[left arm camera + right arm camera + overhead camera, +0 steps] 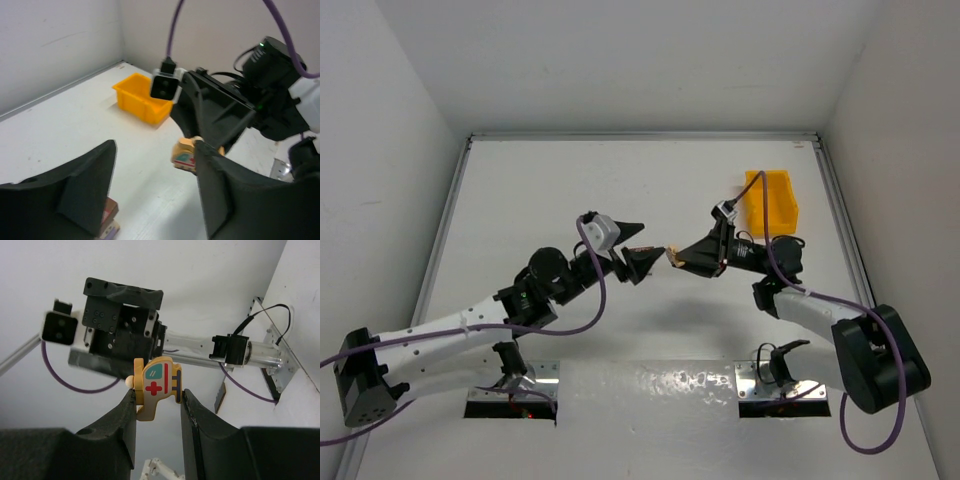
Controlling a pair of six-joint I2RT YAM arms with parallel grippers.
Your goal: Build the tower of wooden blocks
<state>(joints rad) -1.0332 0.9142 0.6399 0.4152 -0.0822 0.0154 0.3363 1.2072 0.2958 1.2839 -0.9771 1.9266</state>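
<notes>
Right tool (157, 401): closed narrow on a painted block (156, 385), one finger on each side. The lower part is clamped and the top stands free above the fingertips.
Painted block: pale tan wood with a red cross, a teal window and red stripes. It is held in the air above the counter (570, 180), about mid-counter in the top view, between the two tools.
Left tool (155, 150): spread wide, with nothing between its fingers. It points at the right tool, and the painted block sits just beyond its fingertips. I cannot tell whether one fingertip touches the block.
Stacked blocks (108, 220): in the left wrist view I see a dark brown block resting on a paler one on the counter. They are low in the frame, mostly hidden behind one finger of the left tool, and I cannot count any more.
Yellow bin (785, 212): far right part of the counter, behind the right arm and well apart from the painted block. I cannot make out its contents.
Arms: both reach inward from their bases, and the tools nearly meet head-on.
</notes>
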